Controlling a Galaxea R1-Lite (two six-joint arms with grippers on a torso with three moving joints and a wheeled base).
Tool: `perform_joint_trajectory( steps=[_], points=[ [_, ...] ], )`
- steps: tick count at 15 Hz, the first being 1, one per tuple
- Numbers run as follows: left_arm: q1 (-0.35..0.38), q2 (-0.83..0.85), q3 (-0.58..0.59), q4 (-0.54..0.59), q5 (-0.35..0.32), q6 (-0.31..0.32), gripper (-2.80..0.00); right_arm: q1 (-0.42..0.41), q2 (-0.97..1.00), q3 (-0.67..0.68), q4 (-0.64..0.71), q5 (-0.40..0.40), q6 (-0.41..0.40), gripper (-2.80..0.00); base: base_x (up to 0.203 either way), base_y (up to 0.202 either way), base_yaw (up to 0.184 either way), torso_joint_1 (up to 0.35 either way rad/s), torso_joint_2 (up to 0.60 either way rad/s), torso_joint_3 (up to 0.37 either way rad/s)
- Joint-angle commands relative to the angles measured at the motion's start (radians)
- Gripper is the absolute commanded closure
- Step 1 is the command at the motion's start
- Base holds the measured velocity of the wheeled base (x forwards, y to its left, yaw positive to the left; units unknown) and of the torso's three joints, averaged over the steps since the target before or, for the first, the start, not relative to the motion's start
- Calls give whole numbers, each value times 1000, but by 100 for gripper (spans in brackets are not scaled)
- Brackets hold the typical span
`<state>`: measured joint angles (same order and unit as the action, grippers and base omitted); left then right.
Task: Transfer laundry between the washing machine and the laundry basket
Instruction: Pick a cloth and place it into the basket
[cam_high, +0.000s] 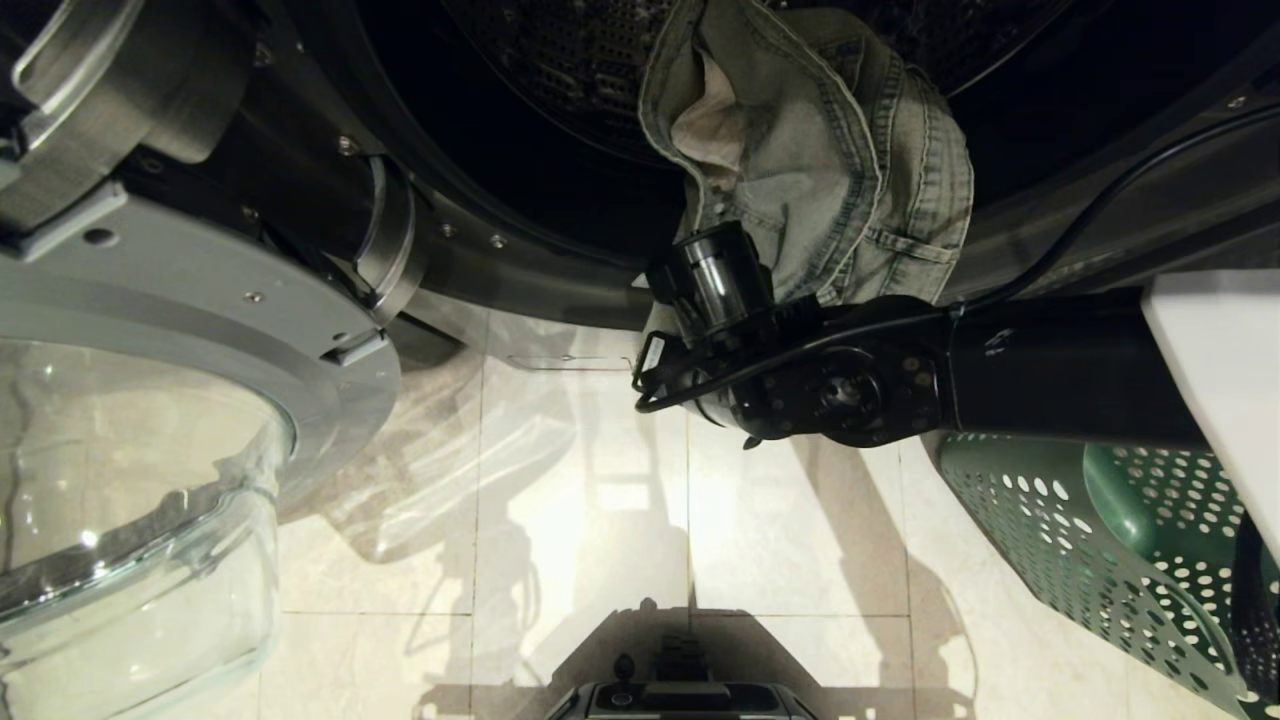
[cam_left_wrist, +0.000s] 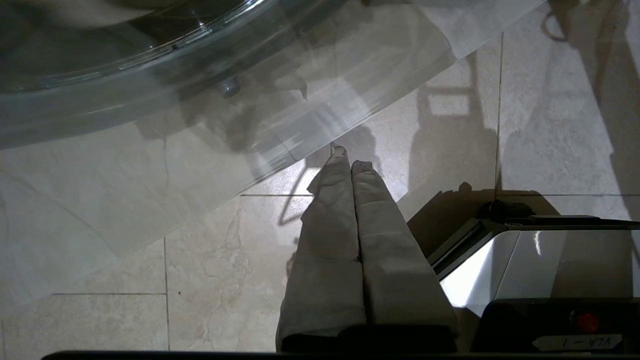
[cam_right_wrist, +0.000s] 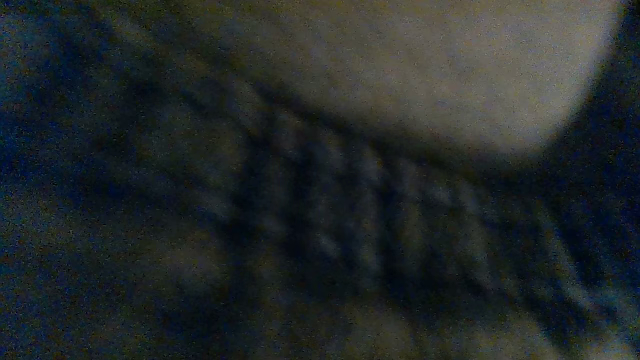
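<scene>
Front-loader's (cam_high: 520, 270) dark, perforated steel drum and brushed metal rim across the top of the head view. Round glass door (cam_high: 130, 470), domed and clear, swung open at left over glossy cream floor tiles (cam_high: 590, 520). Green plastic basket (cam_high: 1060, 520), pierced all over with round holes, low at right. Faded denim garment (cam_high: 840, 170), seamed and rumpled, draped over the drum's lip, above the right arm's black wrist. Right claw buried in the cloth; grip impossible to tell. Left claw (cam_left_wrist: 351, 162) over the tiles, pads pressed together, empty.
</scene>
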<state>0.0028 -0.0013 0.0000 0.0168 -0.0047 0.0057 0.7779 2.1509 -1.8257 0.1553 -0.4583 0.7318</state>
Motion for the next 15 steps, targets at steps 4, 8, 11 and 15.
perform_joint_trajectory(
  steps=[4,8,11,15],
  points=[
    [0,-2,0,0,0,0,0,1,0,5,10,3,3,0,0,0,0,0,0,0],
    [0,-2,0,0,0,0,0,3,-2,8,11,3,-1,0,0,0,0,0,0,0],
    [0,-2,0,0,0,0,0,13,-68,12,50,6,-67,0,0,0,0,0,0,0],
    [0,-2,0,0,0,0,0,48,-170,53,38,-79,-236,0,0,0,0,0,0,0]
  ],
)
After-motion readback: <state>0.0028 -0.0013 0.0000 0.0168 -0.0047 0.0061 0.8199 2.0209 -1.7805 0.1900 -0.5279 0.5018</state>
